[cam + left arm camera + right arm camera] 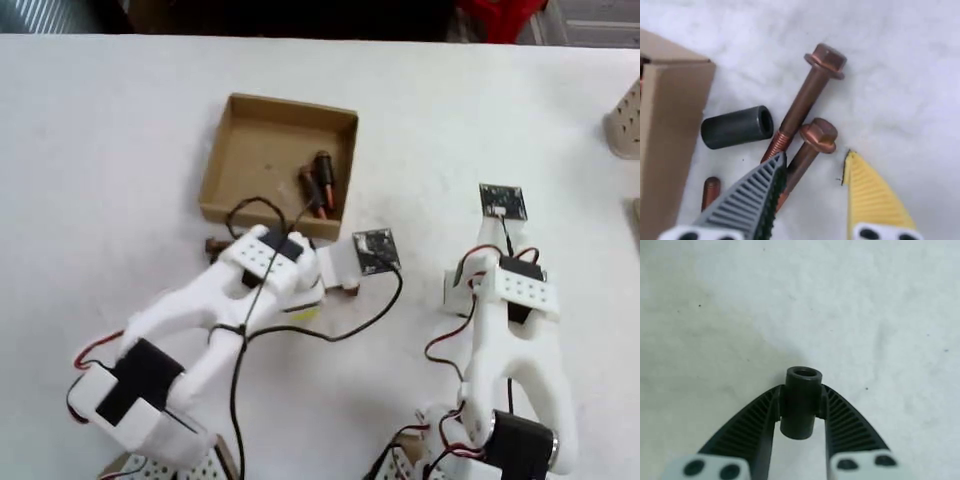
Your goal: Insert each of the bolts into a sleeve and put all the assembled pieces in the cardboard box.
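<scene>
Copper bolts point(807, 100) and a dark sleeve point(735, 127) lie just beside the cardboard box point(665, 125). There the left gripper point(814, 156) is spread wide astride one bolt, holding nothing. Well apart from the box, the right gripper point(801, 389) is clamped tight on a second sleeve point(801, 410).

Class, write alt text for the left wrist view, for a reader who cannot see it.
The open left gripper, grey on one side and yellow on the other, hangs over a shorter bolt and a longer bolt, both copper-coloured, lying close together on a white table. A dark sleeve lies beside the longer bolt, near a corner of the cardboard box.
</scene>
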### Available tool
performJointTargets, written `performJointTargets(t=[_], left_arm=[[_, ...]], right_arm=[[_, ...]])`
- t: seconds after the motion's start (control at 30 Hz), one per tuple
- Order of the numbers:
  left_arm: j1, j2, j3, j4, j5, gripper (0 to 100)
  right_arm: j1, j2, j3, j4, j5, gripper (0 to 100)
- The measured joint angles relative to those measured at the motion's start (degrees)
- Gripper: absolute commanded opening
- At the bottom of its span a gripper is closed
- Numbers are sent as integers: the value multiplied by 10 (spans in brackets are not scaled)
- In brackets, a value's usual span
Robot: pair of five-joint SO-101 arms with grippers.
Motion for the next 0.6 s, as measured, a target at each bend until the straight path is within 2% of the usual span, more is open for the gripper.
performJointTargets(t=[0.13,0.4,0.6], left_arm=[[5,0,0,0,-30,190],[7,0,0,2,-38,95],[9,17,-24,75,-81,60]], right_arm=[[0,0,0,0,0,18],[1,0,0,0,0,18],[1,0,0,0,0,18]])
